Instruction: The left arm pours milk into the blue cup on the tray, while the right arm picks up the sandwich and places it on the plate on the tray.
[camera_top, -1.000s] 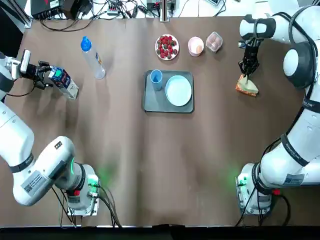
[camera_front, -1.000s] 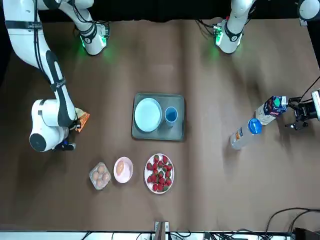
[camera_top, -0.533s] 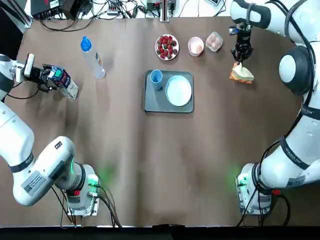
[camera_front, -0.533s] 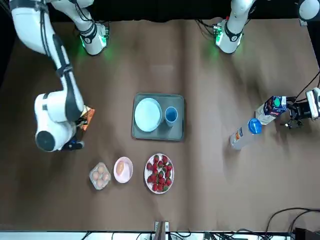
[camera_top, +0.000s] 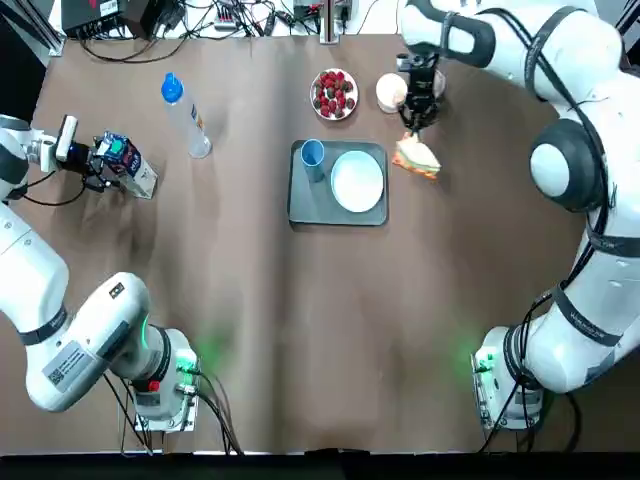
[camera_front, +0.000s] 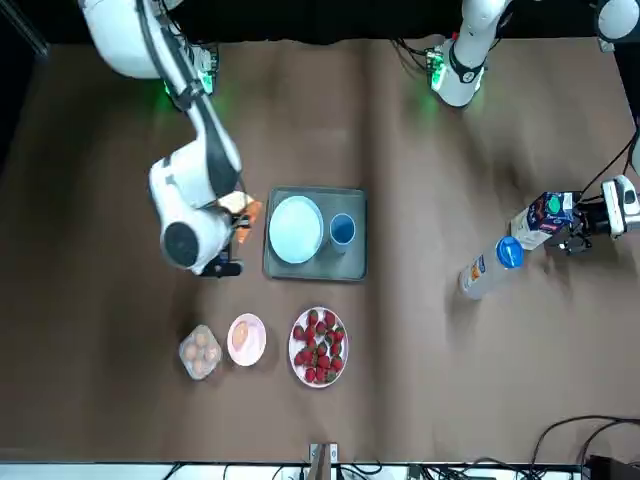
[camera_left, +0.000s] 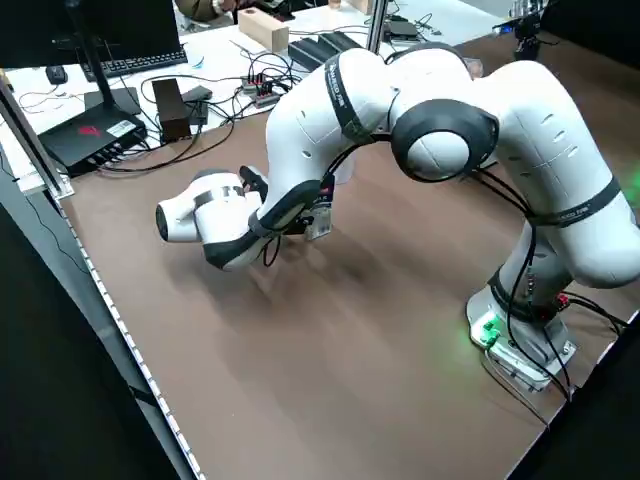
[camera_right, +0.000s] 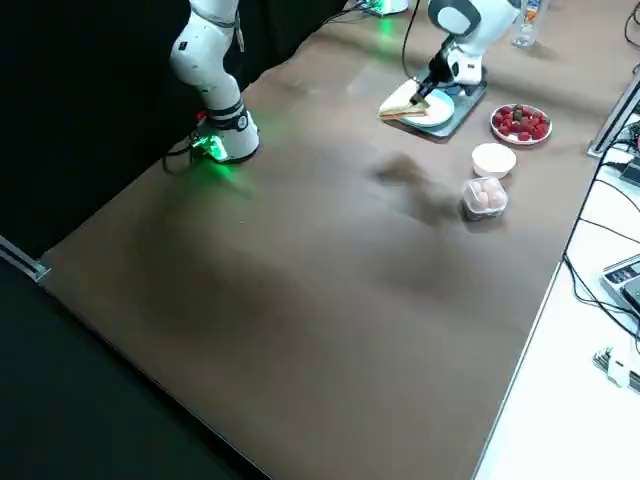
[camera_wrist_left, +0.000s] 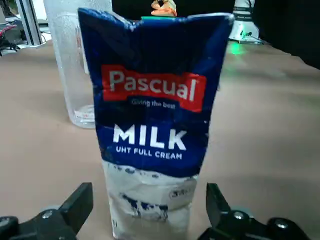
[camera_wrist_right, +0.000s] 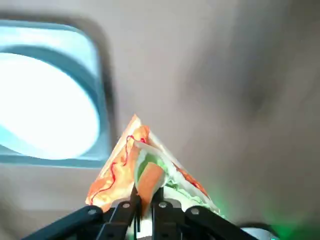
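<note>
My right gripper (camera_top: 413, 122) is shut on the sandwich (camera_top: 418, 157), a triangular wedge that hangs just off the right edge of the grey tray (camera_top: 300, 205). The right wrist view shows the sandwich (camera_wrist_right: 145, 167) pinched between the fingers, with the white plate (camera_wrist_right: 45, 105) beside it. On the tray stand the blue cup (camera_top: 312, 154) and the plate (camera_top: 357, 181). At the far left the blue milk carton (camera_top: 127, 165) stands upright on the table. My left gripper (camera_wrist_left: 150, 220) is open around the carton (camera_wrist_left: 152, 125), fingers either side of its base.
A clear water bottle (camera_top: 186, 116) with a blue cap stands behind the carton. Beyond the tray sit a plate of strawberries (camera_top: 334, 93), a pink bowl (camera_top: 390, 92) and a small tub of eggs (camera_front: 199, 351). Cables and electronics line the far edge.
The right gripper has carried the sandwich from the table's right side leftward to the tray's edge. The left gripper has edged closer around the milk carton.
</note>
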